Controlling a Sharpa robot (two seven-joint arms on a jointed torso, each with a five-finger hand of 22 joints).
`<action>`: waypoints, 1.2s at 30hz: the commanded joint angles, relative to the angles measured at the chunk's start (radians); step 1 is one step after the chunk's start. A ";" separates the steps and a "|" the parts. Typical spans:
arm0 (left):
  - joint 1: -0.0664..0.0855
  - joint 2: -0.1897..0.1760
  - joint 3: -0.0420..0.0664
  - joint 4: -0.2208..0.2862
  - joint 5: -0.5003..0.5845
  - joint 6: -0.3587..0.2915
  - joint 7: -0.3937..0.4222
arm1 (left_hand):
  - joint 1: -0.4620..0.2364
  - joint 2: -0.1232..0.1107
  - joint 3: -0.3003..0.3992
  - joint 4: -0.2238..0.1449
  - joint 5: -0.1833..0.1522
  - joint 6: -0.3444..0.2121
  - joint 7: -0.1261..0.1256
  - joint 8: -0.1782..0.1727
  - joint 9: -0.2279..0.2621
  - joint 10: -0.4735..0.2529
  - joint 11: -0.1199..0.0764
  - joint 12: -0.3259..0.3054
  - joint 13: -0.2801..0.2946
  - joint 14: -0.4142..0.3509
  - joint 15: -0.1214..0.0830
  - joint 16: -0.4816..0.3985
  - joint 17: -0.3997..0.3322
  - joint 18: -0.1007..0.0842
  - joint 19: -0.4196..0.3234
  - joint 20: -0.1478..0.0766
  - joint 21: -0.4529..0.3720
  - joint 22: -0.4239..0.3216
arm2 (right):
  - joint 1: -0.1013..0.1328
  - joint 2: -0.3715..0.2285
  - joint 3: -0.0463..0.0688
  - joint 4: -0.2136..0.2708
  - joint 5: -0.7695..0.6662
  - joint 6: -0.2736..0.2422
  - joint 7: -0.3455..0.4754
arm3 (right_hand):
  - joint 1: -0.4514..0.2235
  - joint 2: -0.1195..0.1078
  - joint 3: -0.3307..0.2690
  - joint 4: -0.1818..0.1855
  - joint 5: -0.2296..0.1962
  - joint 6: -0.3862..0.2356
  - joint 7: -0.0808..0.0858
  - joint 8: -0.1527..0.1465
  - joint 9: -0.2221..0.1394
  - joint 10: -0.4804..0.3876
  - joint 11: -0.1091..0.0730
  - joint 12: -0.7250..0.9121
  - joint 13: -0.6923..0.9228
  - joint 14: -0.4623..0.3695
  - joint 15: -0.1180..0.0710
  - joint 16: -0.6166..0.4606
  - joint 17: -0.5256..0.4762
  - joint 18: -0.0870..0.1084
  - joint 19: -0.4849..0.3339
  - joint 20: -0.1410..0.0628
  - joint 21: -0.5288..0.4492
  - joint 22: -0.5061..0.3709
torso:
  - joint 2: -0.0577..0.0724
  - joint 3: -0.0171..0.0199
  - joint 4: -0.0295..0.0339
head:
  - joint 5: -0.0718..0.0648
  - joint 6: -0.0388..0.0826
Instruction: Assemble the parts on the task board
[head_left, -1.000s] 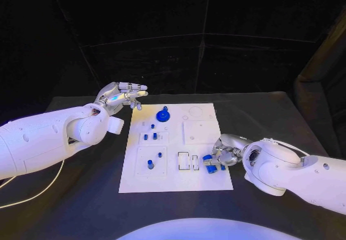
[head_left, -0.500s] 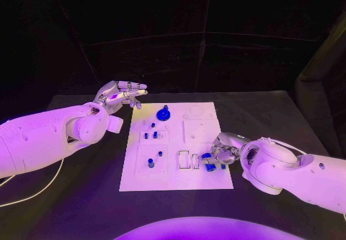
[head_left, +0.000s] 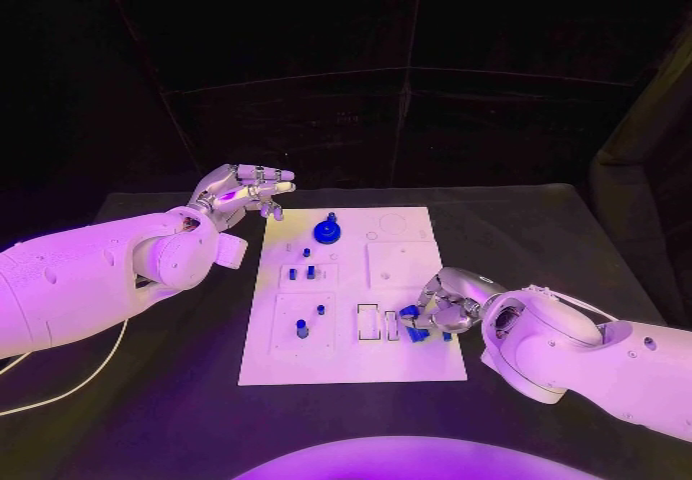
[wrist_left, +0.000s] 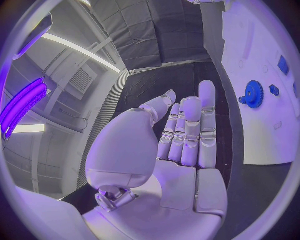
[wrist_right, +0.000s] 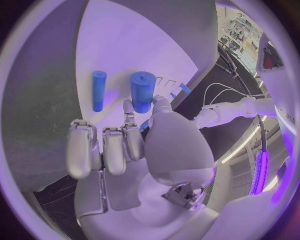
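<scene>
The task board (head_left: 353, 300) lies flat in the middle of the black desk (head_left: 548, 230), long axis running away from the robot. Right hand (head_left: 444, 305) is over the right part of the board, fingers (wrist_right: 115, 147) curled downward around a blue cylinder (wrist_right: 142, 91) that stands upright on the white surface; thumb and one finger meet its lower part in the right wrist view, so I log it as pinched (contact on the far side of the cylinder is hidden). A second, thinner blue peg (wrist_right: 99, 90) lies flat on the board just beside that cylinder, not touching it. Left hand (head_left: 242, 190) hovers off the board's far left corner, above the desk, fingers (wrist_left: 187, 132) extended and side by side, palm bare, holding nothing. On the far end of the board sits a blue gear (head_left: 327, 232) with a small blue knob (wrist_left: 274, 90) near it. Mid-board, small blue pegs (head_left: 300, 271) stand in a recessed block; another blue peg (head_left: 300, 327) stands in the block nearer the robot, left of two rectangular slots (head_left: 368, 321).
</scene>
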 joint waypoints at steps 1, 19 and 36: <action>0.001 0.001 0.001 0.002 0.003 0.015 0.004 | 0.007 0.006 -0.004 0.000 -0.001 -0.007 -0.003 0.005 0.001 -0.009 -0.002 0.005 0.001 -0.004 -0.001 -0.001 -0.001 0.014 -0.004 0.002 -0.006 -0.001 | 0.002 -0.004 0.001 0.020 0.051 -0.118 0.052 | 0.002 0.000 -0.005 0.003 0.005 0.008 -0.001 0.003 0.001 0.006 -0.001 0.001 0.076 0.075 -0.009 0.004 0.095 -0.010 0.015 -0.009 0.002 0.009 | 0.001 -0.0011 0.0023 | 0.000 0.001; 0.002 0.002 0.001 0.004 0.003 0.017 -0.002 | 0.008 0.006 -0.004 -0.001 -0.001 -0.008 -0.003 0.005 0.000 -0.010 -0.001 0.006 0.001 -0.004 0.000 -0.001 -0.001 0.014 -0.004 0.002 -0.006 -0.002 | 0.003 0.062 0.002 0.006 0.133 -0.102 0.058 | 0.004 0.003 -0.007 0.005 0.028 0.018 -0.004 -0.001 0.003 0.012 -0.003 0.005 0.083 0.078 -0.011 0.012 0.112 -0.012 0.020 -0.010 0.008 0.021 | 0.003 -0.0011 0.0018 | 0.014 -0.001; 0.002 0.008 0.001 0.000 -0.007 0.016 -0.016 | 0.016 0.005 -0.004 -0.007 -0.001 -0.010 -0.003 0.007 0.000 -0.012 -0.001 0.008 0.001 -0.005 -0.001 0.000 -0.004 0.014 -0.004 0.002 -0.006 -0.002 | 0.003 0.141 0.002 -0.044 0.156 -0.065 -0.013 | -0.029 0.000 -0.030 0.009 -0.005 0.033 -0.007 -0.013 0.008 0.011 -0.006 -0.006 0.078 0.078 -0.013 0.012 0.113 -0.012 0.019 -0.013 0.008 0.020 | 0.002 -0.0010 -0.0005 | 0.025 -0.006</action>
